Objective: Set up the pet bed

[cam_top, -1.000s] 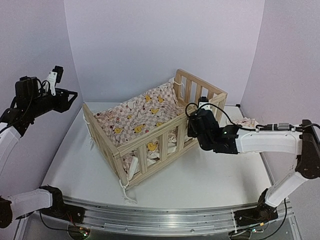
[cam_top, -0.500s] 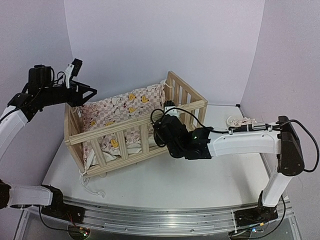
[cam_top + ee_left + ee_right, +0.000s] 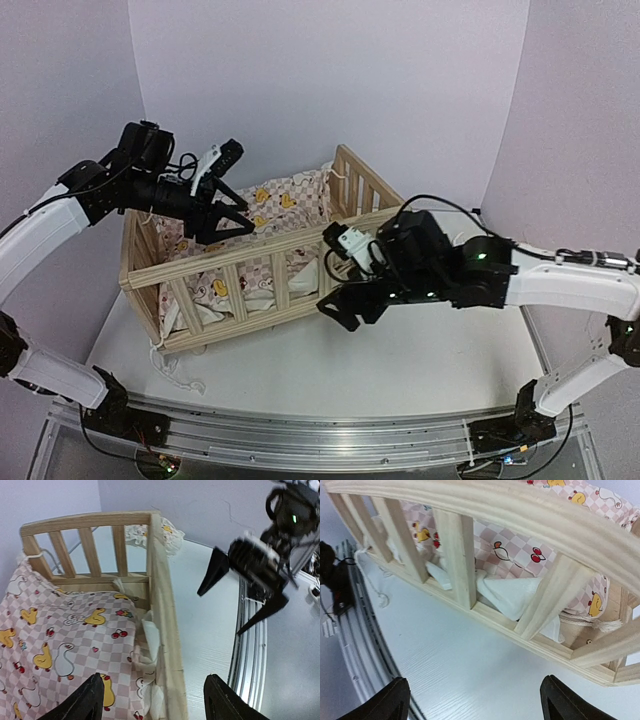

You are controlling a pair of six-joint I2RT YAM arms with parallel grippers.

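Observation:
The pet bed (image 3: pixel 250 262), a light-wood slatted frame, stands left of centre on the white table, long side toward me. A pink-checked duck cushion (image 3: pixel 283 200) lies inside it, bunched white at the front (image 3: pixel 510 595). My left gripper (image 3: pixel 240 215) hangs open above the cushion (image 3: pixel 65 625), clear of the bed's front rail (image 3: pixel 162 605). My right gripper (image 3: pixel 338 312) is open and empty, low over the table just in front of the front rail (image 3: pixel 460 555). It also shows in the left wrist view as the right gripper (image 3: pixel 219 613).
A small ruffled pillow (image 3: pixel 170 530) lies on the table beyond the bed's end. White tie strings (image 3: pixel 178 372) trail from the bed's near-left corner. A metal rail (image 3: pixel 300 435) runs along the near table edge. Purple walls close in behind and on both sides.
The bed has swung round and shifted left. My right gripper has opened wide and dropped back from the front rail. My left gripper has moved right over the bed and opened wider.

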